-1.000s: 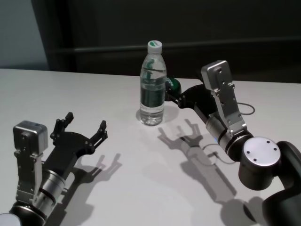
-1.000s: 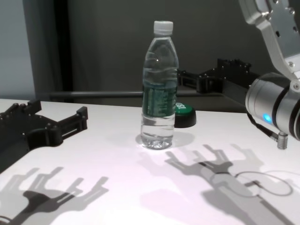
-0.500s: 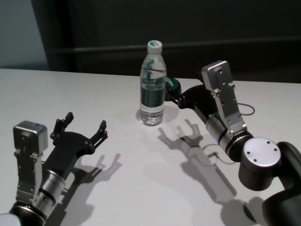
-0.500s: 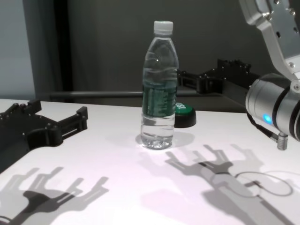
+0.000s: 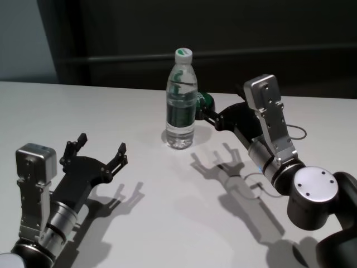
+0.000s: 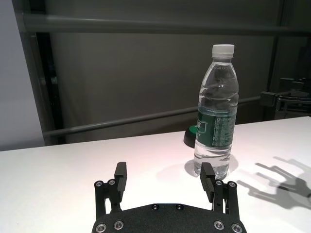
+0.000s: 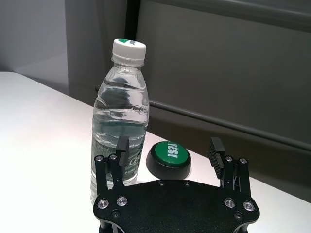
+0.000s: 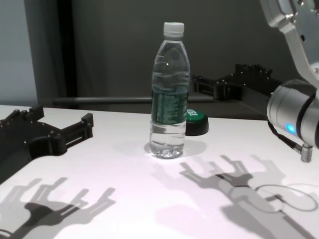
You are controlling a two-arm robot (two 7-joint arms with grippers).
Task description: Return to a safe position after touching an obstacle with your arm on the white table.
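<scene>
1. Nearest the robot, at about 7 o'clock in the head view, the left gripper (image 5: 95, 151) hovered low over the white table (image 5: 167, 223), well apart from everything else. Its black fingers (image 6: 120, 175) were spread wide and released, with nothing between them, and its shadow lay on the tabletop just beside it.

2. At about 4 o'clock in the head view the right arm reached forward from its large round joint, a thin cable looping beside it.

3. Farther out, near the centre of the table, the obstacle (image 5: 181, 100) stood upright: a clear water bottle with a white cap and a dark green label band. In the chest view it (image 8: 170, 94) rose at about 12 o'clock, free of both grippers.

4. The right gripper (image 5: 209, 115) was held above the table at about 2 o'clock from the bottle's base, just beside it but apart from it. In the right wrist view its fingers (image 7: 122, 148) stood apart, jaws released and empty, with the bottle (image 7: 119, 116) near one finger.

5. Just behind the bottle, at about 1 o'clock from it, sat a low black button with a green top (image 7: 168, 159), under the right gripper's fingertips.

6. Farthest back, a dark wall with a horizontal rail (image 6: 146, 119) ran behind the table edge.
</scene>
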